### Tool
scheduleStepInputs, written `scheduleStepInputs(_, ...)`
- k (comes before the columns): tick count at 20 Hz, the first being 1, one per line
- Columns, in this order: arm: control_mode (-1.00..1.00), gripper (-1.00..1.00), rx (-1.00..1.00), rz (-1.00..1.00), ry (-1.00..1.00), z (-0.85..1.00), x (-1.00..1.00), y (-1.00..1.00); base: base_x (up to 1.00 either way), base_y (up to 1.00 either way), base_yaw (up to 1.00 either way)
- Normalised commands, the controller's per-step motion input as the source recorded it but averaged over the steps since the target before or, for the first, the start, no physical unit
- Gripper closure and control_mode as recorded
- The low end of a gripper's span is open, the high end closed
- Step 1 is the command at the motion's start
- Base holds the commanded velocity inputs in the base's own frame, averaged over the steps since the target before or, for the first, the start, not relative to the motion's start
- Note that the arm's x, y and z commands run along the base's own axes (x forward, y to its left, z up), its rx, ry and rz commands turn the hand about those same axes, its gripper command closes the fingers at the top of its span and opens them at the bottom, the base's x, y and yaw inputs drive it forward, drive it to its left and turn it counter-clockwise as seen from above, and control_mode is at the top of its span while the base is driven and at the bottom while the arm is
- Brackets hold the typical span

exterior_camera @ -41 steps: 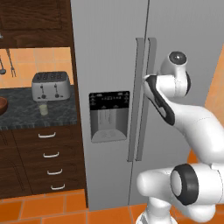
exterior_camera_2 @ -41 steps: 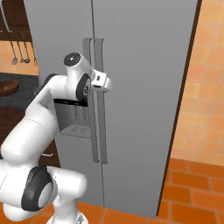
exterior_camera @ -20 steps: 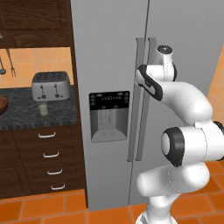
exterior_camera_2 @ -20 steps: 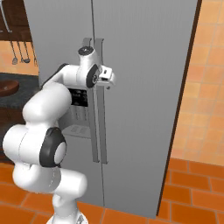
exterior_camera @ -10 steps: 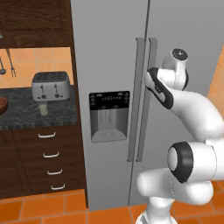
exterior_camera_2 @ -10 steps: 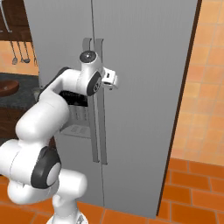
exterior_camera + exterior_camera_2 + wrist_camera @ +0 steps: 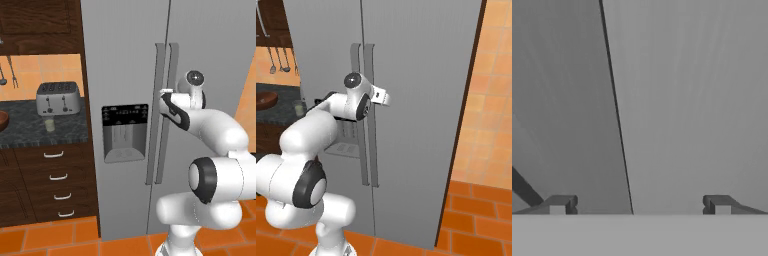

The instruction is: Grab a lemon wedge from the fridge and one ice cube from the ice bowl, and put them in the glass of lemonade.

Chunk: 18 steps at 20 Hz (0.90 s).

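The tall grey fridge (image 7: 130, 60) stands with both doors shut, so the lemon wedge is hidden. My gripper (image 7: 639, 205) is open, its fingertips (image 7: 559, 204) wide apart. It faces the door surface close up, just right of the seam between the doors. From the base views, my hand (image 7: 383, 97) sits at the upper part of the long vertical handles (image 7: 363, 125), on the right door's side. On the dark counter to the left stand the glass of lemonade (image 7: 49, 124) and the reddish-brown ice bowl (image 7: 266, 100). The ice cube cannot be made out.
A silver toaster (image 7: 57, 97) stands on the counter behind the glass. The black dispenser panel (image 7: 125, 131) is set in the left fridge door. Dark drawers (image 7: 55, 185) sit under the counter. An orange tiled wall (image 7: 491, 100) runs to the fridge's right.
My arm has swung its elbow about while the hand stayed by the handles, drifting slightly right and lower. The gripper has stayed open. The fridge doors have not moved.
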Motion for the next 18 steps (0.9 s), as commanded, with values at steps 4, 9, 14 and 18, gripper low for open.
scheduleStepInputs(4, -1.00, -1.00, 0.00, 0.00, -0.15, -0.01, 0.11, 0.00, 0.00, 0.00, 0.00)
scheduleStepInputs(9, -1.00, -1.00, 0.00, 0.00, 0.00, 0.00, 0.27, 0.02, 0.00, 0.00, 0.00)
scheduleStepInputs(14, -1.00, -1.00, 0.00, 0.00, 0.00, 0.00, 0.04, 0.20, 0.00, 0.00, 0.00)
scheduleStepInputs(18, -1.00, -1.00, 0.00, -0.01, 0.00, -0.04, 0.37, 0.17, 0.00, 0.00, 0.00)
